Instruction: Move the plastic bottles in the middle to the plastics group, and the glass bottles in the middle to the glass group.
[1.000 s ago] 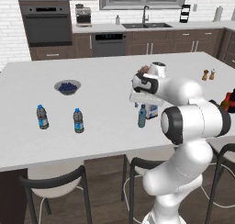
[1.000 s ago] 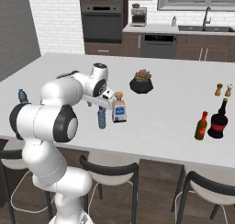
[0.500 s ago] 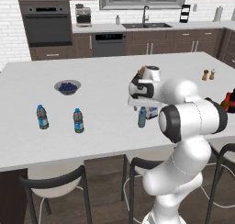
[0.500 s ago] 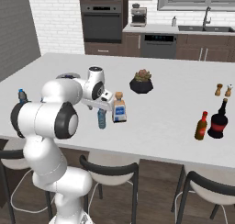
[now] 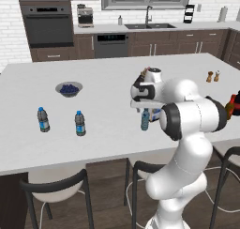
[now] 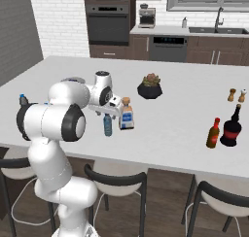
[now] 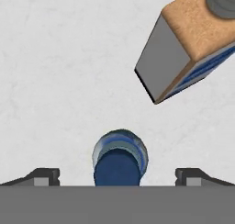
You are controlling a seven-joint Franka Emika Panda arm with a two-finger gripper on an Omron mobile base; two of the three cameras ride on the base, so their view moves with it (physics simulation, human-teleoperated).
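The small light-blue plastic bottle (image 5: 145,119) (image 6: 107,125) stands on the white island near its front edge. My gripper (image 5: 142,106) (image 6: 109,111) (image 7: 118,177) hangs straight above it, open, with its blue cap (image 7: 119,162) centred between the two fingertips (image 7: 44,176). Just beside it is the squarish clear bottle (image 6: 126,115) (image 7: 190,48) with the tan stopper. The amber bottle with a red cap (image 6: 212,133) stands against the dark glass bottle (image 6: 231,128) at the right. Two grey water bottles (image 5: 43,119) (image 5: 80,123) stand at the left.
A bowl of dark berries (image 5: 69,88) sits behind the water bottles. A black plant pot (image 6: 150,87) is behind the square bottle. Salt and pepper shakers (image 6: 237,95) stand far right. Stools (image 6: 116,180) line the island's front edge.
The hand has shifted a little leftward and down in the left base view, settling over the light-blue bottle. The jaws stay wide. No bottle has moved.
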